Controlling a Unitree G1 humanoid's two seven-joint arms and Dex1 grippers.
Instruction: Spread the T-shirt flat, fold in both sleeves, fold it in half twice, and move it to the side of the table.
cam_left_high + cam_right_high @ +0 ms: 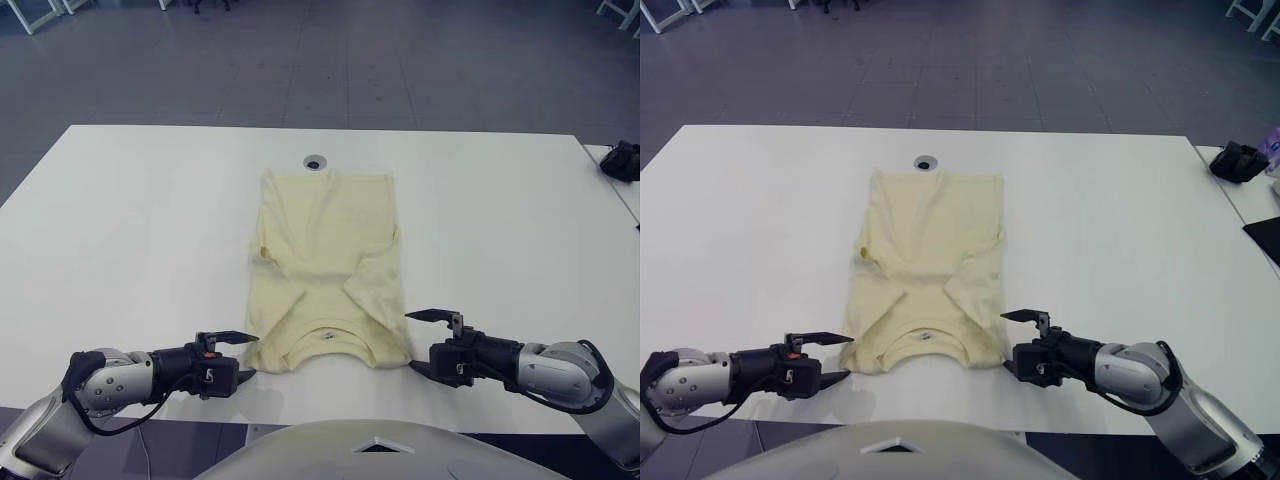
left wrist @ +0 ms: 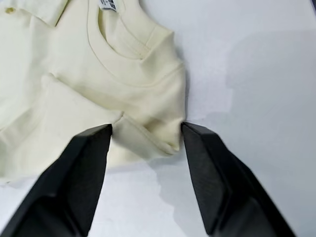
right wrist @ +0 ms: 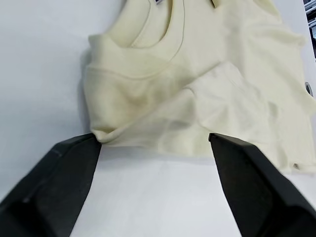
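- On the table (image 1: 120,230) the T-shirt (image 1: 325,260) has both sleeves in; the half fold looks next;
- at its near corners sit the left gripper (image 1: 253,356) and right gripper (image 1: 409,341), fingers spread; both must pinch.

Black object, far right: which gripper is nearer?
Right. The right gripper is on the black object's side of the pale yellow T-shirt; the left gripper is across it.

Nothing legible comes through right now, no words, no numbers, no signs. One small white neck label (image 2: 109,4) sits just inside the collar of the pale yellow T-shirt (image 1: 325,260). It carries some dark print, but that print is too small and too cut off to make out.
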